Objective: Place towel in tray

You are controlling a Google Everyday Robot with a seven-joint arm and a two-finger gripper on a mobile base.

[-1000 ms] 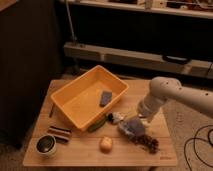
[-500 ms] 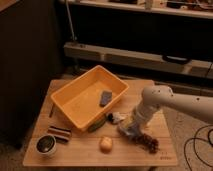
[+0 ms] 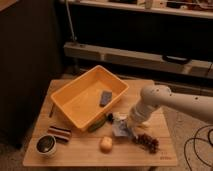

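The towel (image 3: 120,128) is a small crumpled pale grey cloth held in my gripper just right of the tray's near corner. The orange tray (image 3: 75,95) sits at the table's middle-left, with a dark grey-blue block (image 3: 106,97) inside it. My gripper (image 3: 128,127) comes in from the right on a white arm (image 3: 155,100) and is down at the towel, covering its right part.
A bunch of dark grapes (image 3: 148,143) lies right of the towel. A yellow-orange fruit (image 3: 106,144) lies in front of it, and a green item (image 3: 98,125) by the tray's corner. A striped bar (image 3: 60,133) and a dark bowl (image 3: 46,144) are front left. Cables lie on the floor at the right.
The arm has moved slightly left and lowered, and my gripper has closed on the towel. The towel has changed shape in my grip; the other things have stayed in place.
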